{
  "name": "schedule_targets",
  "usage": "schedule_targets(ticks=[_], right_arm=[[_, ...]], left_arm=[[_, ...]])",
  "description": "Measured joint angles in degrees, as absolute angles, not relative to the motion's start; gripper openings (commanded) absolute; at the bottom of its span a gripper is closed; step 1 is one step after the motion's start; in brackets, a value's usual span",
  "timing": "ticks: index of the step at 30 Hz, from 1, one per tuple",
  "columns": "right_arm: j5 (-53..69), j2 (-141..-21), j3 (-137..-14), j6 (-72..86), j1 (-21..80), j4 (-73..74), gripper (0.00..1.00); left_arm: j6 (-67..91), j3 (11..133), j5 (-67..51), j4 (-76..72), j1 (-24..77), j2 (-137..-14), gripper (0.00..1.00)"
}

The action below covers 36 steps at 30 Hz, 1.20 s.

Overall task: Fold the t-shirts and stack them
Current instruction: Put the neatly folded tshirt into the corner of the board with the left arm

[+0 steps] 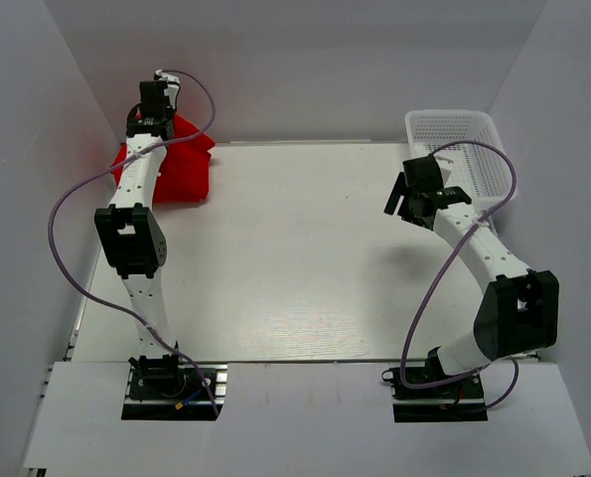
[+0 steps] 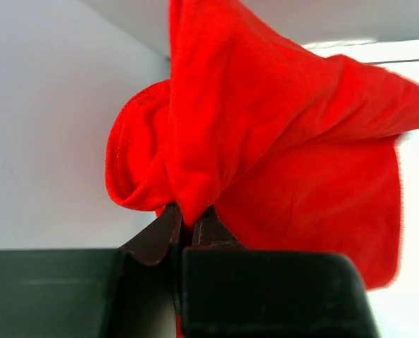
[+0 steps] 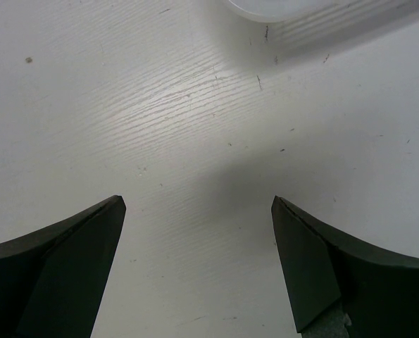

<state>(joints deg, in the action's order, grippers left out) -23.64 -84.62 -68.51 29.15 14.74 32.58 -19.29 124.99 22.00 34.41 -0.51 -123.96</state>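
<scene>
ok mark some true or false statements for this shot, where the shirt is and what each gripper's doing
1. The left gripper is shut on the red t-shirt. True.
2. The right gripper holds cloth. False: its jaws stand wide open over the bare table.
3. The white mesh basket sits at the table's far right corner. True.
4. The t-shirt lies in the basket. False: it is bunched at the far left corner, across the table from the basket.
</scene>
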Motion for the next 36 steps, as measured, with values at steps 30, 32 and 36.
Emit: schedule_targets(ticks=[30,32,36], right_arm=[[-23.9,-87.6,-75.6,28.0,14.8,38.4,0.90],[-23.9,-87.6,-76.0,28.0,14.8,39.0,0.90],[-23.9,-87.4,-76.1,28.0,14.8,39.2,0.90]], left_arm=[[-15.7,126.7,28.2,29.7,-9.2,-133.7,1.00],[-15.5,126.7,29.3,29.7,-9.3,-133.7,1.00],[-14.9,126.7,30.8,29.2,-9.5,-133.2,1.00]])
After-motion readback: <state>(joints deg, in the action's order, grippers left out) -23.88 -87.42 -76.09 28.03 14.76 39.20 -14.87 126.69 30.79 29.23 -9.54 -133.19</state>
